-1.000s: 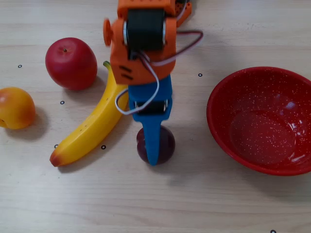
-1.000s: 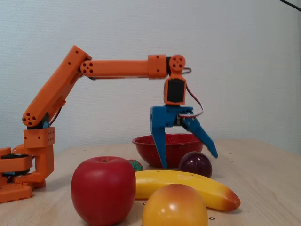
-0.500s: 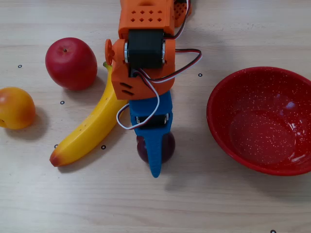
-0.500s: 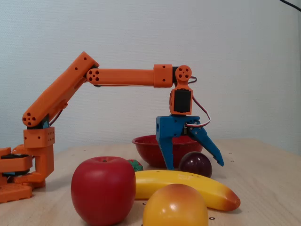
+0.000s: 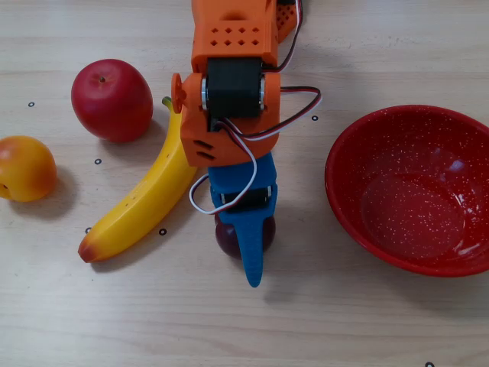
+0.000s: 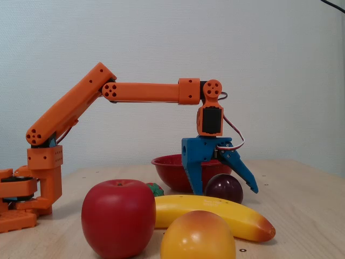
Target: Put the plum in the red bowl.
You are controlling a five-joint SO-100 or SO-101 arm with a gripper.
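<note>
The plum is dark purple and glossy and rests on the wooden table near the middle; in a fixed view it shows from the side. My gripper has blue fingers and points down over the plum. In a fixed view the gripper is open and straddles the plum, one finger on its left and the other slanting out to its right. The red bowl, speckled white and empty, sits to the right of the gripper, apart from it. It shows behind the gripper in a fixed view.
A banana lies just left of the gripper. A red apple and an orange-yellow fruit sit further left. A small strawberry peeks out behind the apple. The arm's base stands at the left.
</note>
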